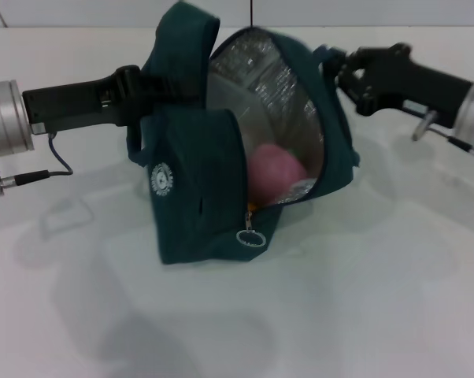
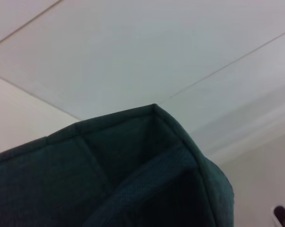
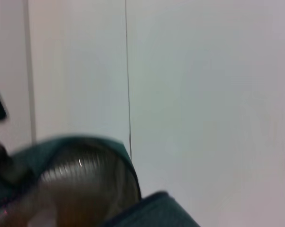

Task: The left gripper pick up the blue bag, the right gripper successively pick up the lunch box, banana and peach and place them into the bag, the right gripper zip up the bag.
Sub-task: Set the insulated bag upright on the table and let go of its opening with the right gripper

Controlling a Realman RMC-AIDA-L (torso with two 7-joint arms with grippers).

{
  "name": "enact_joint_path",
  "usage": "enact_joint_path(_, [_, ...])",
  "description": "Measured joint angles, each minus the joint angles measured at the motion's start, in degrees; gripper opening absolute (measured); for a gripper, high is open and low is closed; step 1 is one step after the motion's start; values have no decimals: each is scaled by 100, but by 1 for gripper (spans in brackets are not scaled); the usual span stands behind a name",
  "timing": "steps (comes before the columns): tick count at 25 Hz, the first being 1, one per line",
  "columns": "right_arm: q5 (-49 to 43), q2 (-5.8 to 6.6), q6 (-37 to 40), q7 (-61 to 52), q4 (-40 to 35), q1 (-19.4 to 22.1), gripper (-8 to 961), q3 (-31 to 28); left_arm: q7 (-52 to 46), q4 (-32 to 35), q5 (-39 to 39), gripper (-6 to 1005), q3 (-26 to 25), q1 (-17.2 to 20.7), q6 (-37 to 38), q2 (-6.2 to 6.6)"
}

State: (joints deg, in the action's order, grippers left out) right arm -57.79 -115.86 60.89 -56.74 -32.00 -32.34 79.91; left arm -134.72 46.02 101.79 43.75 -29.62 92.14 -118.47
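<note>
Head view: the bag held by both grippers, with its mouth gaping toward the camera.
Left gripper: left gripper (image 1: pixel 146 90) comes in from the robot's left and is pressed into the upper edge of the blue bag (image 1: pixel 198 197); it appears clamped on the fabric or strap there, though the fingertips are buried in the cloth.
Right gripper: right gripper (image 1: pixel 341 72) sits at the bag's far upper rim, closed on a dark strap loop.
Risk, the zip: with the right gripper on the strap, not the slider, any pull along the rim would probably drag cloth and close nothing.
Risk, the hold: the bag tilts and slumps on the white table (image 1: pixel 394 299); a hard tug could well swing it out of the left gripper's clamp or tip it over.
Risk, the load: a pink round thing, likely the peach (image 1: pixel 275 172), lies near the open lip, and a tilt toward the opening might roll it out.
Bag, colour: dark teal-blue, with a round white emblem on the front pocket.
Bag, lining: silver foil lining (image 1: pixel 264 94), crinkled and shiny.
Bag, hardware: a metal pull ring (image 1: pixel 250 239) dangles low at the front.
Bag, contents: a sliver of orange-yellow under the peach; lunch box not made out.
</note>
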Motion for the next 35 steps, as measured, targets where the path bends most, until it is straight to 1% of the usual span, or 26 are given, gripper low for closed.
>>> enact_joint_path(5, [97, 51, 465, -143, -965, 638, 64, -108, 13, -20, -20, 29, 31, 15, 25, -14])
enact_joint_path(8, [99, 55, 726, -295, -1190, 852, 63, -317, 73, -48, 15, 29, 40, 21, 32, -41])
enact_joint_path(9, [98, 57, 946, -397, -1215, 902, 63, -473, 131, -106, 29, 29, 42, 14, 32, -51])
enact_joint_path(11, [83, 66, 1319, -546, -1198, 934, 62, -705, 239, -264, 45, 29, 45, -16, 33, -61])
enact_joint_path(14, [50, 83, 1605, -673, -1206, 1011, 62, -872, 297, -449, 49, 29, 46, -49, 33, -67])
enact_joint_path(17, [43, 111, 1595, -684, -1176, 1121, 63, -891, 347, -562, 32, 29, 92, -53, 33, -99])
enact_joint_path(21, [-16, 135, 1536, -679, -1097, 1207, 62, -906, 368, -739, -87, 29, 249, -66, 32, -111])
enact_joint_path(26, [-195, 135, 1519, -673, -973, 1234, 62, -920, 457, -855, -404, 30, 639, -35, 32, -123])
enact_joint_path(32, [-277, 144, 1489, -670, -798, 1217, 61, -925, 536, -930, -461, 30, 671, 12, 28, -124])
enact_joint_path(35, [-336, 161, 1478, -670, -712, 1172, 60, -925, 693, -1076, -465, 30, 670, 24, 30, -117])
